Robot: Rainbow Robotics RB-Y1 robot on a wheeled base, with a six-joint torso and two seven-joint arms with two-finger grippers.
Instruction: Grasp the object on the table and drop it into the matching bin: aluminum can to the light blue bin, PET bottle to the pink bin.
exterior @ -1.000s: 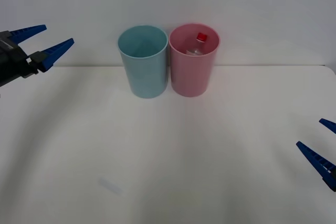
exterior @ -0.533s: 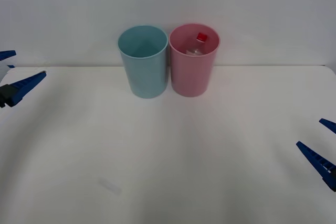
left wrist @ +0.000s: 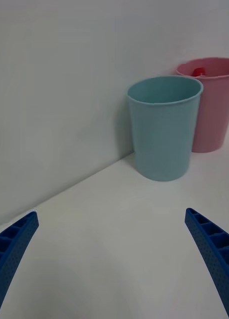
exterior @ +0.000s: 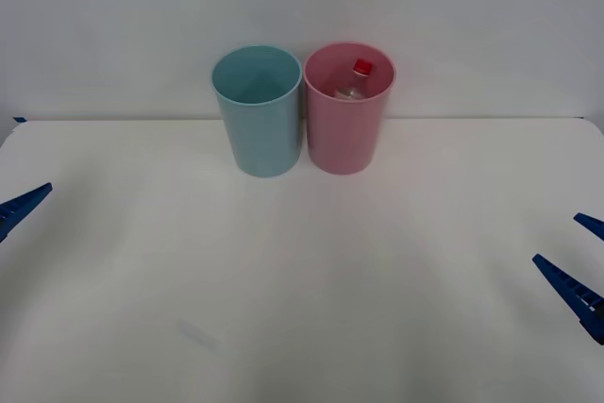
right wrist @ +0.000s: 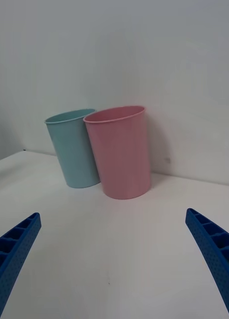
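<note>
The PET bottle (exterior: pixel 351 91), clear with a red cap (exterior: pixel 362 67), lies inside the pink bin (exterior: pixel 345 134) at the back of the white table (exterior: pixel 302 271). In the left wrist view its cap (left wrist: pixel 198 71) peeks over the pink bin's rim (left wrist: pixel 209 114). The light blue bin (exterior: pixel 258 120) stands touching the pink bin on its left. My left gripper (left wrist: pixel 111 213) is open and holds nothing; one of its fingers (exterior: pixel 26 205) shows at the table's left edge. Low at the table's right edge, my right gripper (exterior: pixel 557 238) is also open and holds nothing, far from both bins.
A plain white wall rises right behind the two bins. The right wrist view shows the pink bin (right wrist: pixel 121 152) in front of the light blue bin (right wrist: pixel 74 149). A faint mark (exterior: pixel 196 332) lies on the tabletop at the front left.
My left gripper has dropped from up beside the light blue bin down and out to the table's left edge, staying open. The right gripper has not moved.
</note>
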